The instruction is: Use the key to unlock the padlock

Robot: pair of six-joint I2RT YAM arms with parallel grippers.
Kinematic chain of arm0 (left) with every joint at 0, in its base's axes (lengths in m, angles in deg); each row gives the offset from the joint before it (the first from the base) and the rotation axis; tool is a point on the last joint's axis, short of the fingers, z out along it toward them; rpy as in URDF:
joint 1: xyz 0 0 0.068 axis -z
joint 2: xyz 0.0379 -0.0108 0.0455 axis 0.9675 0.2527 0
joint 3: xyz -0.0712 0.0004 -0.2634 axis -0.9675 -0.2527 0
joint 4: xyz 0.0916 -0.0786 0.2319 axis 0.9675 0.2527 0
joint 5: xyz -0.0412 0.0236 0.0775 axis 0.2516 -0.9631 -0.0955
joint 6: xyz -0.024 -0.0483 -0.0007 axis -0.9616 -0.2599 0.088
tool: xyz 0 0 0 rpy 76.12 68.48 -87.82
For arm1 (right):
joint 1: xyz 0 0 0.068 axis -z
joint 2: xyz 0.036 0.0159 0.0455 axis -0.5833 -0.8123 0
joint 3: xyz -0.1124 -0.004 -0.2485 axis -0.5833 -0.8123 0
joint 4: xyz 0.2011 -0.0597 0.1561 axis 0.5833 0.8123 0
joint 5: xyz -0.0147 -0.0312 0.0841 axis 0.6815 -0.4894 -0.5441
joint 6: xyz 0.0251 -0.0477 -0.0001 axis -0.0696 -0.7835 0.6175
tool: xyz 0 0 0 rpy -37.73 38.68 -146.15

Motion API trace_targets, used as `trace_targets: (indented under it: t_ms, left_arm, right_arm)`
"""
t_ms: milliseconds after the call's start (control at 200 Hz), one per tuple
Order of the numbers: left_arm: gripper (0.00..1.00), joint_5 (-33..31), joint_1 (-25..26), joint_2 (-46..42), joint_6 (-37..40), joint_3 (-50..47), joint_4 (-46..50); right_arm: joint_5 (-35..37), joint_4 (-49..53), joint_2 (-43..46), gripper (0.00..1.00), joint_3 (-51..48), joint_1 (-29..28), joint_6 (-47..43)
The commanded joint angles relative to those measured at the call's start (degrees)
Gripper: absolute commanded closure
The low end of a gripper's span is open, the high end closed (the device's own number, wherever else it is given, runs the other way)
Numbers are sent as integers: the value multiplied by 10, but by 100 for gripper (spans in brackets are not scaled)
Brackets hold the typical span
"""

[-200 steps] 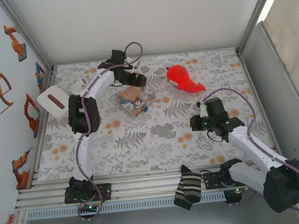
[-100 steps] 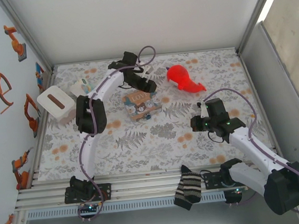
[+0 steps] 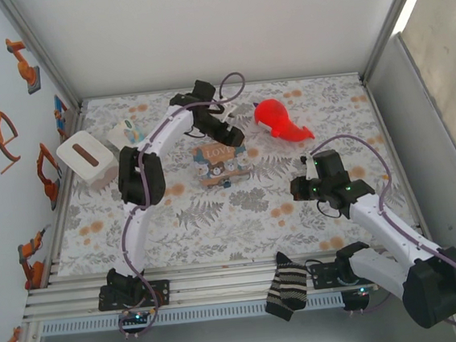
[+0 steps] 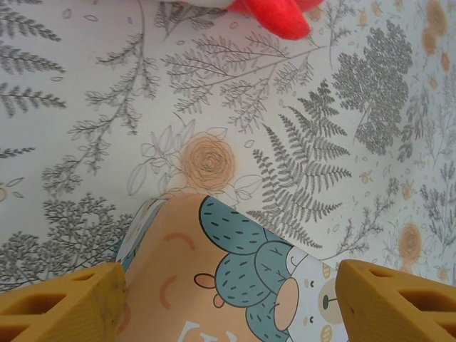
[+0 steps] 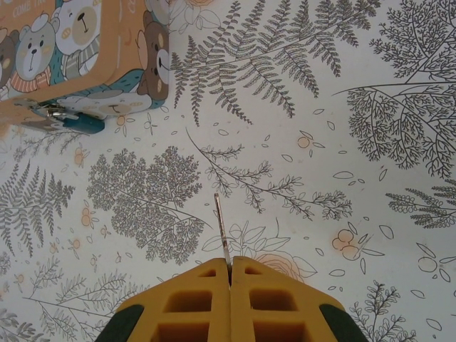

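Left gripper (image 4: 231,288): jaws are spread wide above the tin (image 4: 214,242), as seen from the left wrist.
Padlock (image 5: 75,121): hung at the tin's front edge, as made out from the right wrist.
Right gripper (image 5: 229,274): fingers are clamped on the key (image 5: 221,228).

Your two arms are white with black joint housings, left arm (image 3: 131,233) and right arm (image 3: 378,221) alike. A purple cable (image 3: 231,82) loops along each. On your wrist cameras, the left fingers (image 4: 60,303) and right fingers (image 5: 192,306) are ribbed orange-yellow blocks, the right pair edged dark green.
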Motion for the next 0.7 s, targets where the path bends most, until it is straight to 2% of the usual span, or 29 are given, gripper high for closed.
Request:
trace_targets:
  t_ms: [0,200,391,546,696]
  left_arm:
    - [23,19,22,14,44,23,55]
    - [23,33,39,10,77,29,98]
    - [26,40,44,-66,54,-6,76]
    - [26,5,41,-210,-19,-182,-63]
    - [25,-70,33,-371,-115,-397,-184]
  right_arm:
    - [2,-3,16,100,15,4,7]
    - [7,4,30,100,12,3,7]
    - [5,2,30,100,11,3,10]
    - [-4,-23,19,100,9,3,20]
    - [-44,-81,-20,100,21,3,38]
